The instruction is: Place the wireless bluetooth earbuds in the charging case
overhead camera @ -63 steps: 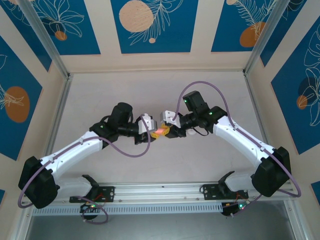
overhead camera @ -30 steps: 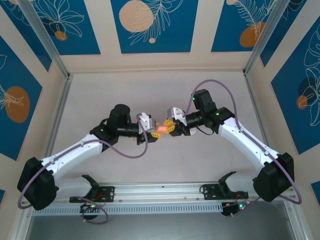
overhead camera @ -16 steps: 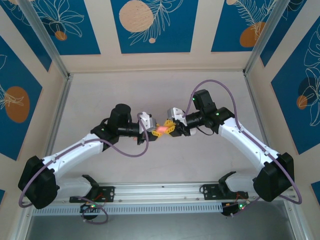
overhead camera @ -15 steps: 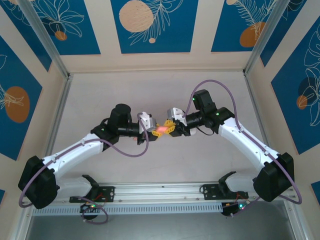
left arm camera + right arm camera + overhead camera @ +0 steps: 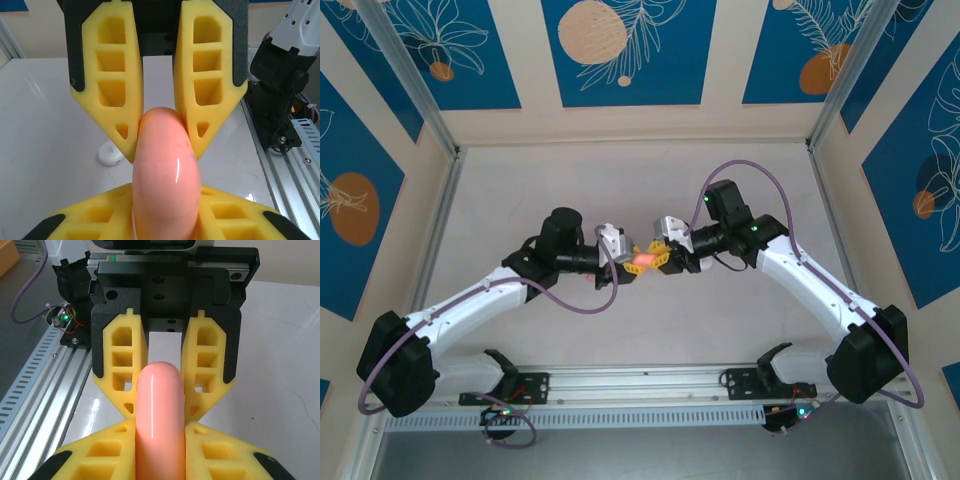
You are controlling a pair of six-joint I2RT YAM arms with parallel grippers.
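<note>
Two arms are seen meeting at the centre of the top view, above a pale table [image 5: 620, 190]. The charging case [image 5: 642, 260] is held there in mid-air, clamped at opposite ends by the left gripper [image 5: 626, 263] and the right gripper [image 5: 660, 256]. Its long axis is aligned from one gripper to the other, so neither arm is nearer. A white disc [image 5: 110, 153] is seen on the table at mid-left of the left wrist view.

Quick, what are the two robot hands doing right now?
Left gripper: closed on the small salmon-pink rounded plastic charging case.
Right gripper: closed on the other end of that case.
</note>
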